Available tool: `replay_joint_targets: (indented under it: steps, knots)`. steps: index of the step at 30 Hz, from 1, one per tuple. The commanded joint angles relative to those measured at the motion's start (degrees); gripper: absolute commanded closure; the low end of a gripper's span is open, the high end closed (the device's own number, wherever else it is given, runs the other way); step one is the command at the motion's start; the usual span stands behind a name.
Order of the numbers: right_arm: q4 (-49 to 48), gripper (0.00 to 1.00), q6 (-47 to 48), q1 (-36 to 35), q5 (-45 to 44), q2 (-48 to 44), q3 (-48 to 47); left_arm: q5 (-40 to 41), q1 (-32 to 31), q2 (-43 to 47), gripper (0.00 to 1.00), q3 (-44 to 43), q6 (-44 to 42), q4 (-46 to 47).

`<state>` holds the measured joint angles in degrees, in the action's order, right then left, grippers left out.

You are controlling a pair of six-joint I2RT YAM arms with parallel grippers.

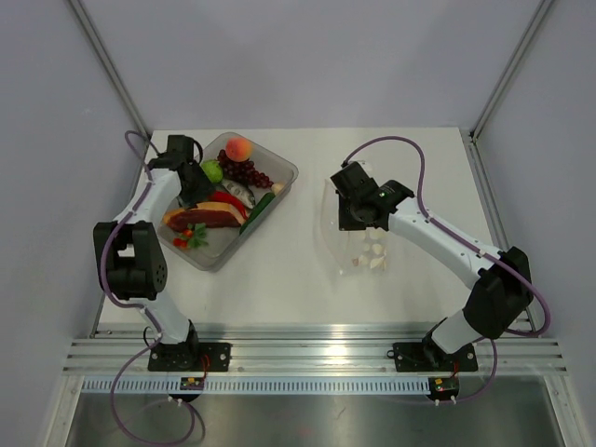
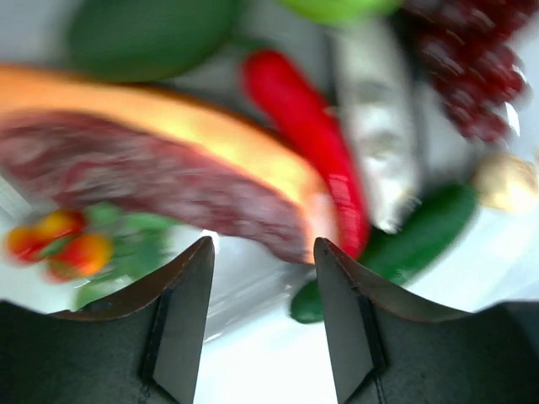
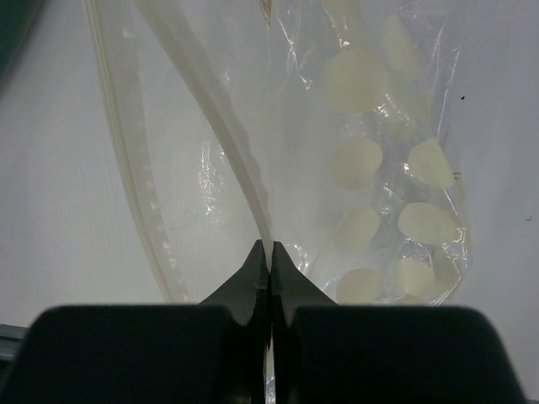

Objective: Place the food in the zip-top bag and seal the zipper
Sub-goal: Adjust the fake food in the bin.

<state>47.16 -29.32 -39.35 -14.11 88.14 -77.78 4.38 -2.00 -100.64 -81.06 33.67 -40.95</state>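
Currently the pick step: left gripper (image 2: 263, 246) hovers spread and empty over the food (image 1: 244, 172) in the tray (image 1: 212, 250). Right gripper (image 3: 270, 252) pinches one lip of the zip-top bag (image 3: 370, 168), which lies right of the tray. Next move probably calls for dropping onto one piece, closing, and carrying it to the bag mouth.

Bag (image 3: 370, 168): clear, dotted w/ pale cream round spots. Zipper (image 3: 130, 168): milky-clear strip. Tray (image 1: 291, 170): clear grey. Peach (image 1: 238, 148) orange-pink. Grapes (image 1: 246, 172) dk red. Lime (image 1: 212, 170) lt green. Chili (image 2: 307, 135) bright red. Cucumber (image 1: 258, 212) dk green. Wedge (image 1: 200, 218): orange edge, dk-red mottled face. Bench (image 1: 298, 279) white. Arms (image 1: 438, 237) white w/ black joints; cables (image 1: 391, 142) purple.
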Motion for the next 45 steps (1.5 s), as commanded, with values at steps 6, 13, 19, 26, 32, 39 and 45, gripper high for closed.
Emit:
replay_joint_targets:
  steps: [6, 13, 19, 26, 32, 39, 45]
  knots:
    - [-2.9, 1.00, 1.8, 0.1, 1.1, 0.5, -1.0, 9.2, 3.4, 0.2, 0.47, 1.9, 10.6, -1.9]
    - [-3.4, 1.00, 1.7, 0.1, 2.0, 0.8, -0.4, 9.8, 3.3, 1.1, 0.37, 5.9, 15.5, 0.5]
    - [-3.6, 1.00, 1.4, 0.1, 2.7, 1.7, -1.1, 11.2, -0.4, 1.4, 0.40, 10.0, 22.5, 3.0]
    - [-2.9, 1.00, 1.3, 0.1, 2.6, 1.4, -1.1, 11.9, -2.0, -2.3, 0.40, 10.2, 27.5, 4.4]
    - [-2.5, 1.00, 1.2, 0.1, 2.5, 1.2, -0.9, 12.2, -2.0, -2.5, 0.40, 14.2, 29.9, 9.3]
    - [-2.2, 1.00, 1.5, 0.1, 2.9, 1.2, -1.1, 11.2, -2.0, -1.6, 0.40, 18.6, 31.5, 16.1]
    - [-2.3, 1.00, 1.8, 0.1, 3.1, 1.1, -0.6, 12.8, -2.1, -1.0, 0.48, 21.1, 32.2, 19.3]
